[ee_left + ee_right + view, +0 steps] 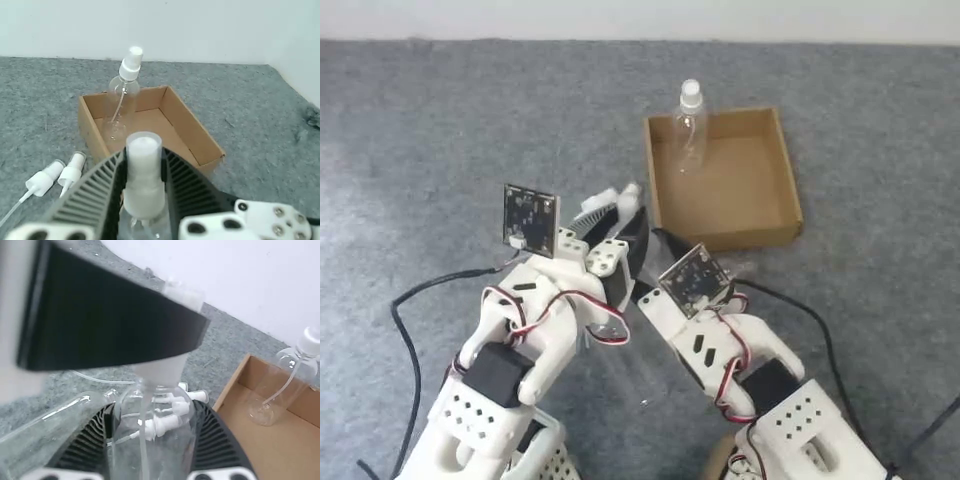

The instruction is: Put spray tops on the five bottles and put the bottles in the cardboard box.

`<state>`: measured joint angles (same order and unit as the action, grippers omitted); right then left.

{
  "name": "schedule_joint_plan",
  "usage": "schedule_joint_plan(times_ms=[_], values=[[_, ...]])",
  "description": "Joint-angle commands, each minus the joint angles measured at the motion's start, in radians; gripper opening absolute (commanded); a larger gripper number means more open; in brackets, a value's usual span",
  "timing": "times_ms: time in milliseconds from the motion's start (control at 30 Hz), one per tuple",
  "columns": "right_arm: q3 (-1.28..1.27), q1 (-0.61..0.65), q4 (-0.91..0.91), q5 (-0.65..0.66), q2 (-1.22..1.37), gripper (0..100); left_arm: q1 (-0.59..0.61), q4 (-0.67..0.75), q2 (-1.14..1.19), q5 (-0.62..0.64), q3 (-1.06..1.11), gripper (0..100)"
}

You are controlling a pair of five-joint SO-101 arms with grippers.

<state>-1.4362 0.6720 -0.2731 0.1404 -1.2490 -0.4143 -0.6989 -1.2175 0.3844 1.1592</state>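
Observation:
My right gripper [150, 440] is shut on the body of a clear bottle [150, 425] and holds it upright just in front of the cardboard box [725, 238]. My left gripper [144, 167] is shut on a white spray top [144, 155] that sits at this bottle's neck. In the high view both grippers [615, 238] [655, 262] meet beside the box's near left corner. A second bottle [690, 125] with its spray top on stands inside the box [90, 125], in its far left corner. Two loose spray tops [55, 175] lie on the carpet left of the box.
A further clear bottle [45, 427] lies on its side on the grey carpet close to my right gripper. Black cables [410, 340] trail beside both arm bases. The box floor [280, 440] is bare apart from the standing bottle [290, 375].

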Motion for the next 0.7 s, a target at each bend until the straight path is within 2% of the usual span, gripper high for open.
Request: schedule_joint_plan(times_ms=[0,133,267,467,667], values=[[0.035,-0.024,0.041,-0.012,-0.065,0.6,-0.023,-0.005,0.002,-0.011,0.016,1],[0.035,-0.024,0.041,-0.012,-0.065,0.6,-0.023,-0.008,-0.002,-0.068,0.013,1],[0.035,-0.024,0.044,-0.012,-0.059,0.6,-0.023,-0.008,-0.002,-0.074,0.010,2],[0.035,-0.024,0.045,-0.015,-0.056,0.6,-0.023,-0.104,-0.002,-0.074,-0.061,15],[0.035,-0.024,0.045,-0.014,-0.056,0.6,-0.023,-0.115,-0.002,-0.075,-0.068,16]])
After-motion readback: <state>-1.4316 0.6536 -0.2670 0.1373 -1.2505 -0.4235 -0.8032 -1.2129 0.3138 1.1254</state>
